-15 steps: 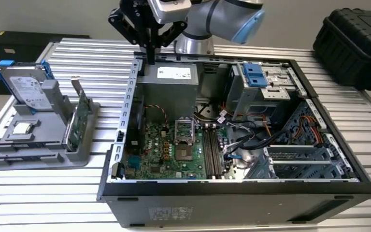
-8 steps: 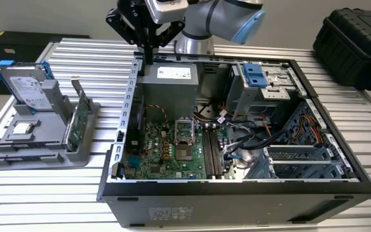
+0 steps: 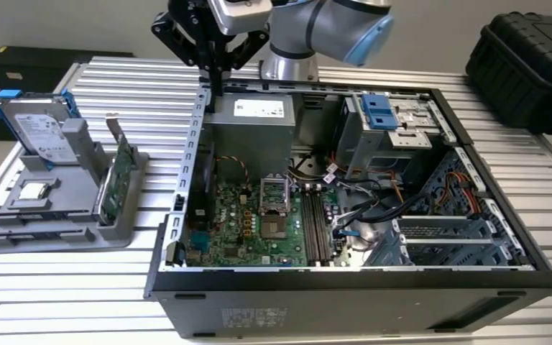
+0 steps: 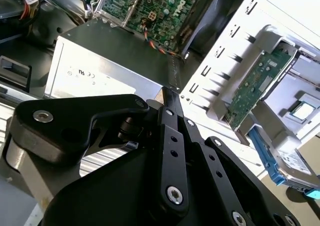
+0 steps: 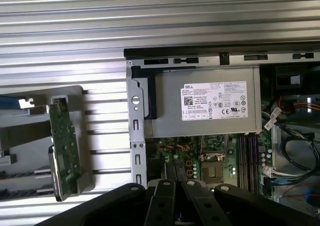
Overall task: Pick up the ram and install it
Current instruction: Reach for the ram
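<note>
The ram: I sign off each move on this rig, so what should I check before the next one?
1. Ram held in the tool: not ok, nothing sits pinched at the closed fingertips.
2. Tool above the memory slots: not ok, it hangs over the power supply at the back of the case.
3. Memory slots free: ok, they look empty in the exterior view.
4. Slot latches open: cannot tell.
5. Cables off the slots: ok, they lie beside them, toward the exterior view's right.
</note>
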`<state>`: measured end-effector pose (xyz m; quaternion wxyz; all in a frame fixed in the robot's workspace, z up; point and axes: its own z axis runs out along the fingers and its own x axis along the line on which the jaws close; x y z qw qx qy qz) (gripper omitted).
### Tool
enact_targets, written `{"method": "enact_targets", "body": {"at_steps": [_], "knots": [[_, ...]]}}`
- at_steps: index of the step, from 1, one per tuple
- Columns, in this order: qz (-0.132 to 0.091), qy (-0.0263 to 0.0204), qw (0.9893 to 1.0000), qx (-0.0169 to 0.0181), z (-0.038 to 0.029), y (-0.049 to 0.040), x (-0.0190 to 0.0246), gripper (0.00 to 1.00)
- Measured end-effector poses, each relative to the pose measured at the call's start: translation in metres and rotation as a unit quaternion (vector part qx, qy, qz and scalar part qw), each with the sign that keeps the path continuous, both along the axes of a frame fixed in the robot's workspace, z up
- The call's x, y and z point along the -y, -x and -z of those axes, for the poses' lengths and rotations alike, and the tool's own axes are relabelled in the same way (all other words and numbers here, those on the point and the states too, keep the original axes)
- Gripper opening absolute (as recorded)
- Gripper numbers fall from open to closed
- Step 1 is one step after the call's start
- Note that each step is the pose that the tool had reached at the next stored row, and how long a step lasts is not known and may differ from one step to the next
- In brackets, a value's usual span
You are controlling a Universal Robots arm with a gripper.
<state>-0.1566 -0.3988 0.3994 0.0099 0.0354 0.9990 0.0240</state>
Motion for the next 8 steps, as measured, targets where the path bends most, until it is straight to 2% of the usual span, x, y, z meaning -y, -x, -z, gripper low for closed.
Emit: {"method": "enact_targets", "body": {"at_steps": [8], "knots": [[0.0,0.0,1.0,-0.0001,0.0,0.0078,0.0,0.0]]}}
